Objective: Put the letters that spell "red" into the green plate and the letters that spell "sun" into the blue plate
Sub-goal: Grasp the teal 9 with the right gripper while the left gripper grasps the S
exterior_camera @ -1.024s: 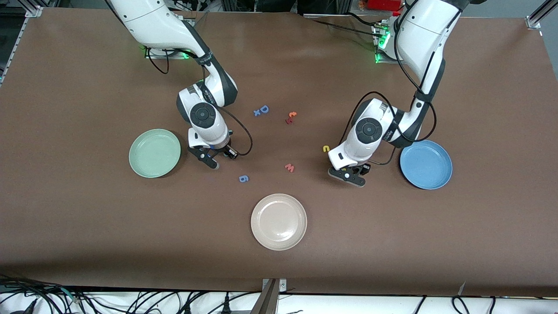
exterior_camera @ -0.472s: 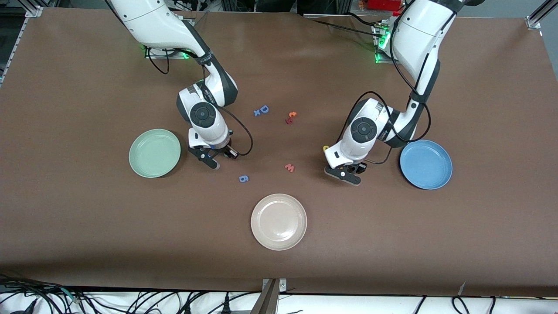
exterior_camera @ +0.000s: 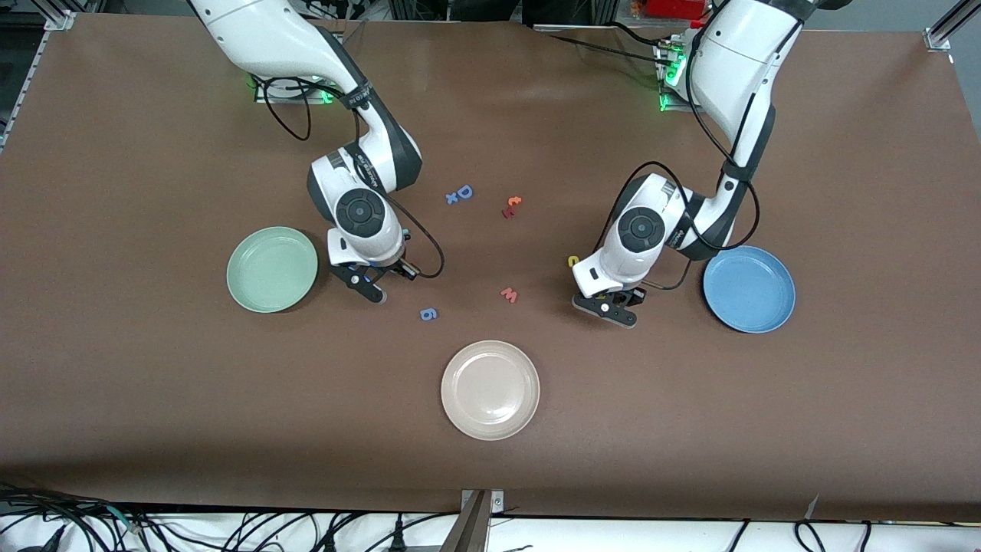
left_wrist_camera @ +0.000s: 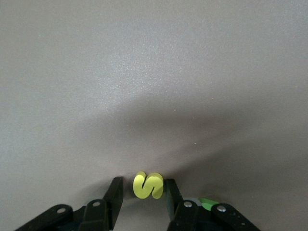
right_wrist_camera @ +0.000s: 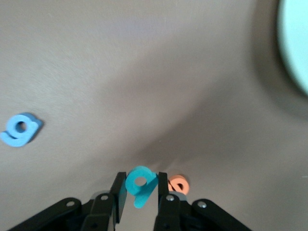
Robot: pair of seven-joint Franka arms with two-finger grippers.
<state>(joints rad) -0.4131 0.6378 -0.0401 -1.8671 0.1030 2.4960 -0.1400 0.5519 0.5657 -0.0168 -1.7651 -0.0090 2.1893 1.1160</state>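
Surface: brown matte table [exterior_camera: 153,399], cables along the edge nearest the front camera.
Left gripper [left_wrist_camera: 142,195]: low over the table beside the blue plate [exterior_camera: 749,289], toward the left arm's end; its two fingers are closing around the yellow "s" [left_wrist_camera: 147,186], which lies flat between them.
Right gripper [right_wrist_camera: 139,192]: low beside the green plate [exterior_camera: 272,269], toward the right arm's end; fingers pinched on the teal "d" [right_wrist_camera: 140,185], held upright.
Orange "e" [right_wrist_camera: 178,185]: on the table just beside the right gripper.
Yellow "n" [exterior_camera: 572,261]: on the table next to the left wrist.
Olive "u": a green sliver [left_wrist_camera: 208,202] by the left fingers may be it; cannot tell.
Plates: green and blue both show no letters in them yet.
Handling: probably very light, soft foam, thin; it squashes and can twist or slip out. Best pinched across the flat faces near the middle, gently.
Other letters: blue "D" [exterior_camera: 464,192], blue "g" [exterior_camera: 428,313], pinkish-red "w" [exterior_camera: 510,294], orange "t" [exterior_camera: 513,202]; beige-white plate [exterior_camera: 490,389] nearest the front camera.
Writing: only the letters themselves; no legible brand.
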